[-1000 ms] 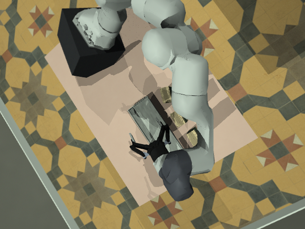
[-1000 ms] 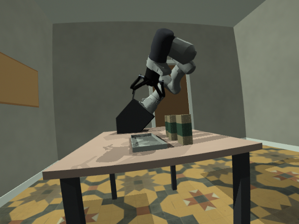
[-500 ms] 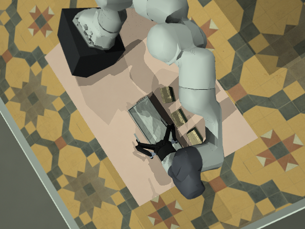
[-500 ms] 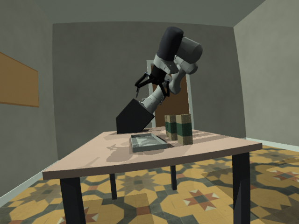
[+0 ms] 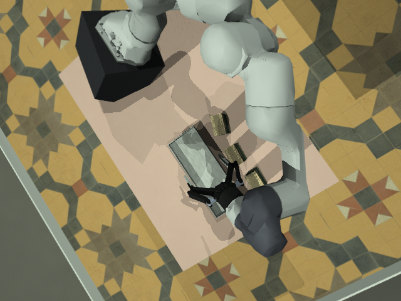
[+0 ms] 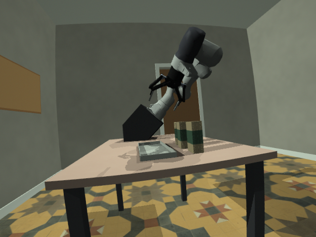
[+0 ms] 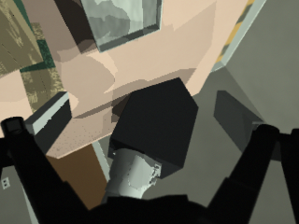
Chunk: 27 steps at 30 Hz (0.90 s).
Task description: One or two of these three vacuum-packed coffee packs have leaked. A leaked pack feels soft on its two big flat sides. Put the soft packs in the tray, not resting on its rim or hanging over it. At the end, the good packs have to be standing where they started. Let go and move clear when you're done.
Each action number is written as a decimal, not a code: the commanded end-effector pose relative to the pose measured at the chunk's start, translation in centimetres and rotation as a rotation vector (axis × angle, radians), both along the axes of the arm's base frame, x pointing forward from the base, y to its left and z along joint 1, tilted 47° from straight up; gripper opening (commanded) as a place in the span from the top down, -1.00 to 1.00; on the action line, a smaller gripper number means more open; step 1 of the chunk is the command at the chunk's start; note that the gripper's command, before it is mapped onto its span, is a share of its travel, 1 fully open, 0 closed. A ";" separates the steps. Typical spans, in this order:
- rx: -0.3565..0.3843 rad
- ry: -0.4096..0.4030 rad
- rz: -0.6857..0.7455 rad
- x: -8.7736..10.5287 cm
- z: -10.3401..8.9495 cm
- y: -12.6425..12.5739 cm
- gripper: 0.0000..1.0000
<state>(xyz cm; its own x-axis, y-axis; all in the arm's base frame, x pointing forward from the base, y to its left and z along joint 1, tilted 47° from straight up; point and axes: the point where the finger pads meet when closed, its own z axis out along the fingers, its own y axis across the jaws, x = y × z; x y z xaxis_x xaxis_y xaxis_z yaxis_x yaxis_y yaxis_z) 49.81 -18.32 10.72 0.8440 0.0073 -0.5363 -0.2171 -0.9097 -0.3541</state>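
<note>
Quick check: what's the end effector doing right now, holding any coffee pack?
End effector: fully open, holding nothing, raised above the grey rectangular tray and the three standing gold-and-green coffee packs.

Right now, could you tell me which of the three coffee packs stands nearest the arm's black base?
The end pack of the row; the middle pack and the far-end pack stand progressively farther from the base.
</note>
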 end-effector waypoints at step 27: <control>-0.098 0.006 -0.061 1.2 2.1 0.8 -1.00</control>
